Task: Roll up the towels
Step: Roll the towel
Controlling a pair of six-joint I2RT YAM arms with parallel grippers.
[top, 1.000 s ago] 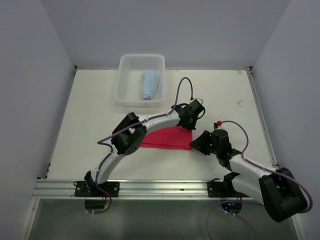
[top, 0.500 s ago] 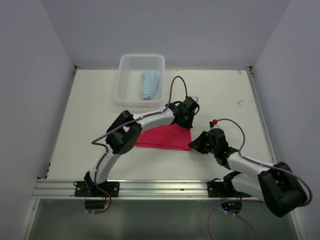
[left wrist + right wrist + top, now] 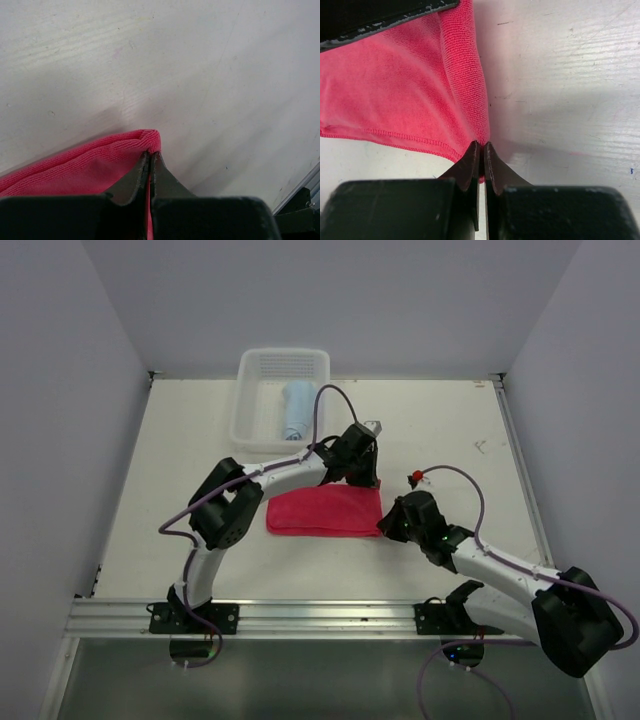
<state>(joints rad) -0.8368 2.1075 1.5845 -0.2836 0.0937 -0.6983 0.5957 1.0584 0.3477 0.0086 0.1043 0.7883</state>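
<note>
Grey-lilac walls (image 3: pixel 330 300) close round three sides of a white, lightly scuffed tabletop (image 3: pixel 180 440). At its far left stands a white mesh basket (image 3: pixel 247 400). The pink-red towel (image 3: pixel 320 512) lies folded flat mid-tabletop, not yet rolled. The light blue towel (image 3: pixel 296 410) sits rolled inside the basket, so about half the job looks done. The left pincer (image 3: pixel 150 155) is clamped on the pink-red towel's far right corner, the right pincer (image 3: pixel 483 147) on its near right corner, seemingly ready to start a roll leftward.
</note>
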